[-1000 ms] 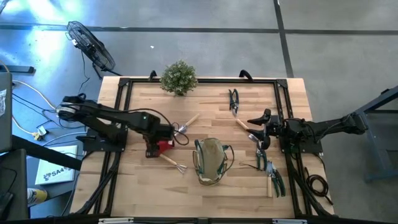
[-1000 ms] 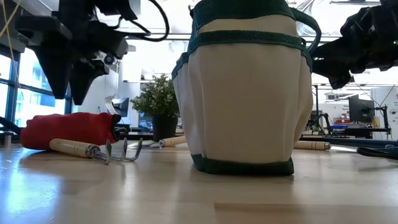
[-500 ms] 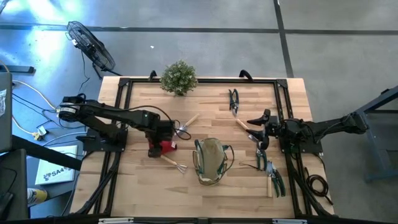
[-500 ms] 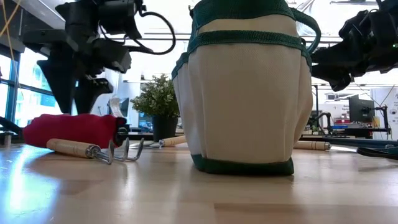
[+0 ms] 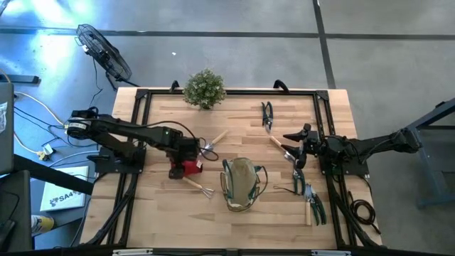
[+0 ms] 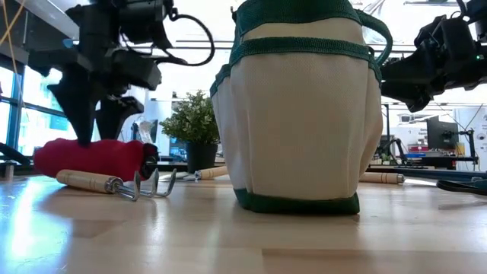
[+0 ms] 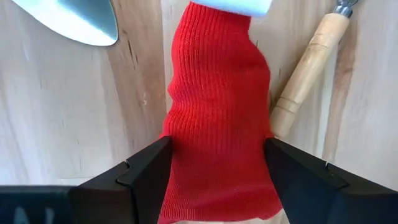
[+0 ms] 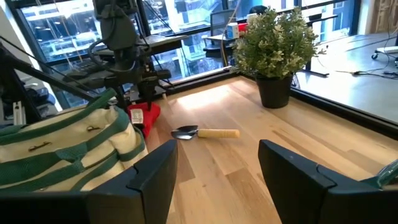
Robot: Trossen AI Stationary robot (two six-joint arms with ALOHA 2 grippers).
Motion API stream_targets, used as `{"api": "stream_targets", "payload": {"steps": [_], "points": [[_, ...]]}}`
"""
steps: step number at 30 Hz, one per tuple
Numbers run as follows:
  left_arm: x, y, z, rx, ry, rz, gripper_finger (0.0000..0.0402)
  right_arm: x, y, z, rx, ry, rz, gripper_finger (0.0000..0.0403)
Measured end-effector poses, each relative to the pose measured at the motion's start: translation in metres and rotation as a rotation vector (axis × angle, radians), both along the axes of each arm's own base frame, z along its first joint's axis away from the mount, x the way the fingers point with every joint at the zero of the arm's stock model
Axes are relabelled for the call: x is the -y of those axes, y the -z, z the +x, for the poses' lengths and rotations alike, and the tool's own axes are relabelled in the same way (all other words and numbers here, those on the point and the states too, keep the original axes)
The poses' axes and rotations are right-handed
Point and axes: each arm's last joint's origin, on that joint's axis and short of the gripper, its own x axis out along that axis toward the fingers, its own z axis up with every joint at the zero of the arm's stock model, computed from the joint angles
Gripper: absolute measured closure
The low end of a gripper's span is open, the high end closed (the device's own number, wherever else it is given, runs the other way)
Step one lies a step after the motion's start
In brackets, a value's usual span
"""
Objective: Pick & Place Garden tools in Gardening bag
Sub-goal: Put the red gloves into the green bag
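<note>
**Left gripper straddling the red knitted piece; bag not yet visibly loaded**

The left gripper (image 7: 214, 171) is standing low over the red, ribbed-knit, cone-shaped piece (image 7: 217, 118), its two dark fingers (image 7: 146, 168) spread wide, one on each side of the fabric and not yet clenched on it. The piece is lying on the pale wooden table (image 5: 170, 206), left of the olive-green and tan fabric gardening bag (image 5: 240, 183), which is standing upright near the table's middle. The right gripper (image 5: 290, 142) is hovering above the right half of the table with its fingers parted and nothing between them.

Progress: judging from the high view, the task is at an early stage. No tool is visibly lying in the bag's mouth, though its depth is not fully shown. Every tool in sight is resting on the table and is left to be moved.

Count, from the high view:
- one bag;
- one red piece;
- one wooden-handled metal rake (image 5: 197, 186), just beside the red piece;
- two wooden-handled metal trowels, one (image 5: 213, 141) beyond the left gripper and one (image 5: 276, 143) partly under the right gripper;
- one pair of dark snips (image 5: 266, 115) at the far right;
- two pairs of green-handled pruners (image 5: 310, 196) at the near right;
- one bushy green potted plant (image 5: 205, 89) at the far edge, no part of the task.
</note>
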Motion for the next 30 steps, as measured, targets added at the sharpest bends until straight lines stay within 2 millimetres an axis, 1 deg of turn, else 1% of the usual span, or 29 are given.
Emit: {"api": "stream_targets", "payload": {"steps": [3,8,21,25,28,30], "points": [[0.0000,0.0071,-0.0025,-0.001,0.000,-0.001,0.0156,0.0000,0.0000,0.0000,0.000,0.000,0.001,0.0186],[0.0000,0.0122,-0.0012,0.039,0.030,0.006,0.0156,0.0000,0.0000,0.0000,0.000,0.000,0.001,0.0186],[-0.0001,0.0125,-0.0001,0.058,0.064,0.018,0.0161,-0.0001,0.0000,0.0000,0.001,-0.001,0.002,0.0186],[-0.0002,0.0125,-0.0001,0.057,0.064,0.019,0.0192,-0.0001,0.0000,0.0000,0.001,-0.001,0.002,0.0186],[-0.0002,0.0125,-0.0002,0.057,0.064,0.019,0.0234,0.0000,0.0000,0.0000,0.001,0.000,0.002,0.0186],[-0.0002,0.0126,-0.0003,0.056,0.064,0.019,0.0269,0.0000,0.0000,0.0000,0.001,0.000,0.002,0.0186]]}}
